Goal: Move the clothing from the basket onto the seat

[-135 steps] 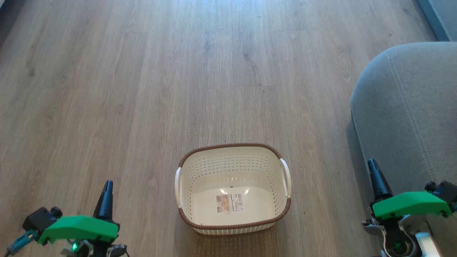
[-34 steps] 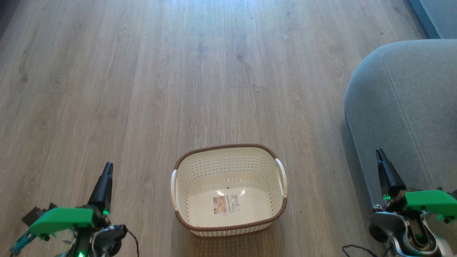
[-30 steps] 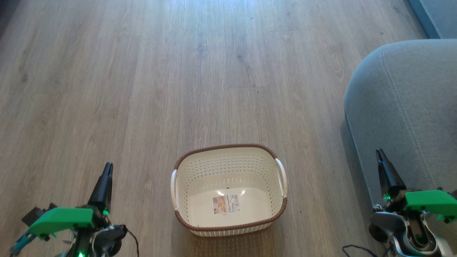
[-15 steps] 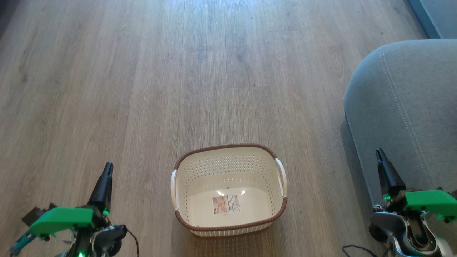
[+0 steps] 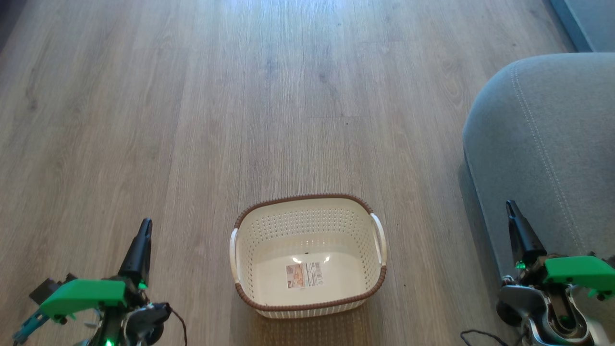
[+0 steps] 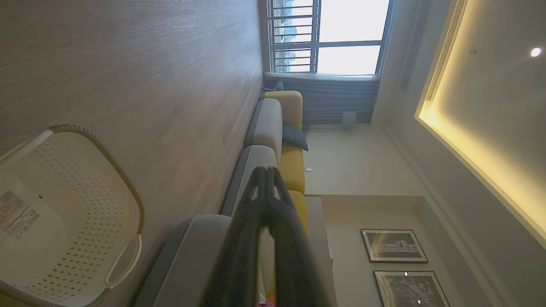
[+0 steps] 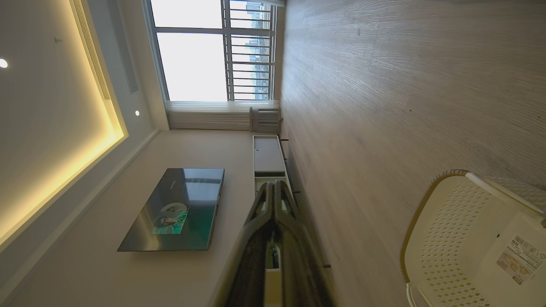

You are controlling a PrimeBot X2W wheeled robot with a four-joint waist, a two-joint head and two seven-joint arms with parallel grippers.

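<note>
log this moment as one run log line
basket: on floor, empty but for sticker | seat: right of basket | left gripper: shut, holds nothing | right gripper: shut, holds nothing

We see the basket standing upright on the wood floor, mouth up. It is cream plastic with perforated walls, a brown woven-look rim and a white handle on each short side. Its bare bottom carries a paper sticker (printed with what looks like a barcode, though the print is small). To its right, apart from it, rises the seat, grey upholstery with a rounded corner and pale stitched seams.
</note>
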